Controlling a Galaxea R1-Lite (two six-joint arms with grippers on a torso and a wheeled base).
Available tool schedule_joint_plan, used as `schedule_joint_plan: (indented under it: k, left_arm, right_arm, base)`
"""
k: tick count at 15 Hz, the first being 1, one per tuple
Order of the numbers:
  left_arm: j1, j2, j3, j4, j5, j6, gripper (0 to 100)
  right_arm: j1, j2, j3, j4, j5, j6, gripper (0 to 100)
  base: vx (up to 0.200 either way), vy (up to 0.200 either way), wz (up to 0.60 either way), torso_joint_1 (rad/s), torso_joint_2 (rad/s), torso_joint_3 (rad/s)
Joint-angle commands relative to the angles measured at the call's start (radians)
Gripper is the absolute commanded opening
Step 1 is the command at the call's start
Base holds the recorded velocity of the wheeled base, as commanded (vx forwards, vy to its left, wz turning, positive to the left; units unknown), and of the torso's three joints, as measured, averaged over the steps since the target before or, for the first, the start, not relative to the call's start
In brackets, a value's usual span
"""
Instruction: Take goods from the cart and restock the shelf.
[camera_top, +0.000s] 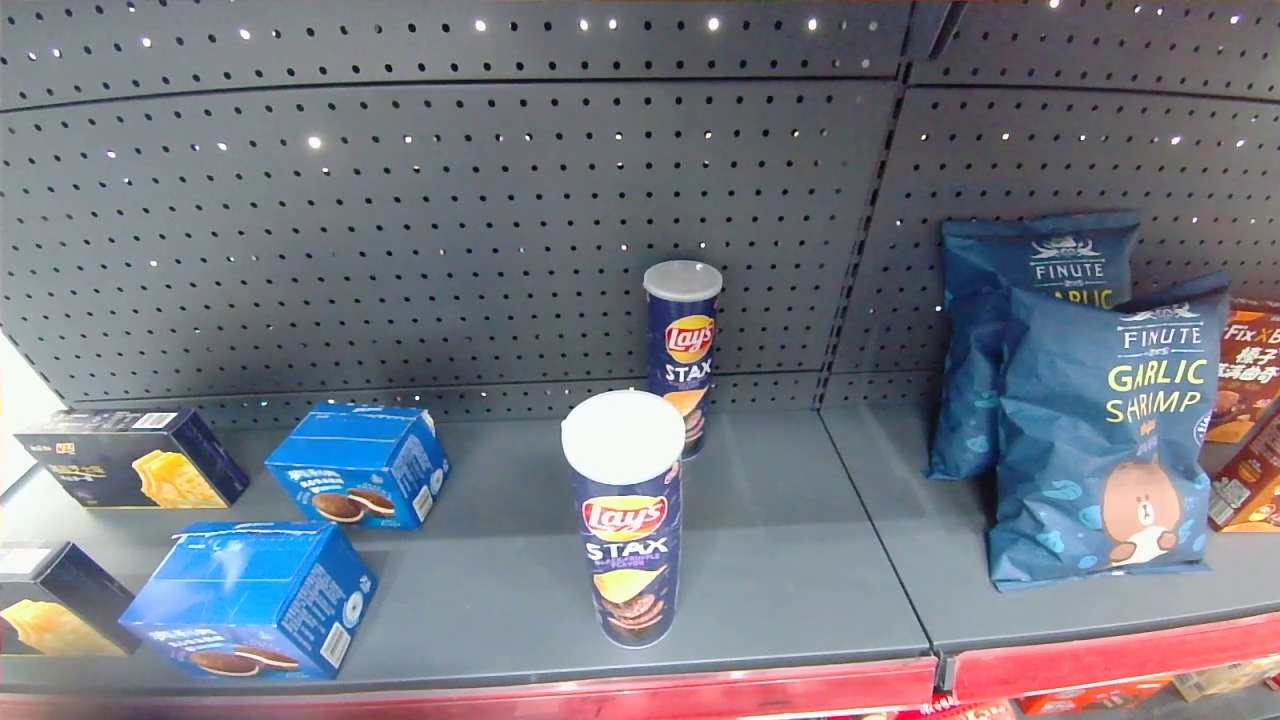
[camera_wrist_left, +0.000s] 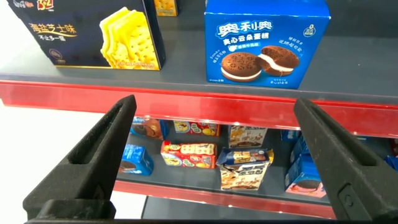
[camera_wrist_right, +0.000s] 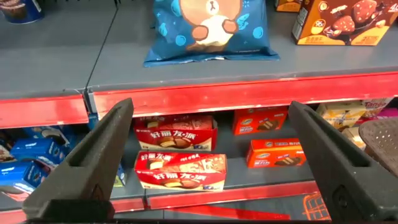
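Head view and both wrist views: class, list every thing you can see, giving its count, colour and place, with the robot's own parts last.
chip cans: 2, dark blue with pale lids, upright mid-shelf, one behind the other
biscuit boxes: 2, blue, left of the cans
cracker boxes: 2, black and yellow, far left
snack bags: 2, dark blue, right section, leaning toward the back panel
brown boxes: at least 2, brown, far right edge
shelf: 1, grey with red front edge
back panel: grey, perforated, behind the goods
lower-shelf boxes: several, red and orange, below the red edge
left gripper: 1, black, open, before the shelf's edge
right gripper: 1, black, open, before the shelf's edge
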Motion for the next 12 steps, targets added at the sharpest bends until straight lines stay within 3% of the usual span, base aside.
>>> schedule_joint_plan:
  k: [1, 10, 11, 12]
  left_arm:
    - [0.0, 0.0, 0.0, 0.0, 0.001, 0.0, 100]
    - [0.002, 0.0, 0.0, 0.0, -0.001, 0.003, 100]
    - [0.0, 0.0, 0.0, -0.002, -0.009, 0.017, 100]
    - [-0.011, 0.0, -0.002, -0.008, -0.016, 0.084, 100]
  right_arm:
    - [0.0, 0.004, 0.0, 0.0, 0.0, 0.0, 100]
    - [0.0, 0.004, 0.0, 0.0, 0.0, 0.0, 100]
    - [0.0, 0.004, 0.0, -0.001, 0.0, 0.0, 100]
    - [0.0, 0.004, 0.0, -0.001, 0.0, 0.0, 100]
  base:
    - [0.0, 0.0, 0.0, 0.0, 0.0, 0.0]
    - [0.0, 0.0, 0.0, 0.0, 0.0, 0.0]
    - [0.0, 0.0, 0.0, 0.0, 0.0, 0.0]
    - [0.0, 0.0, 0.0, 0.0, 0.0, 0.0]
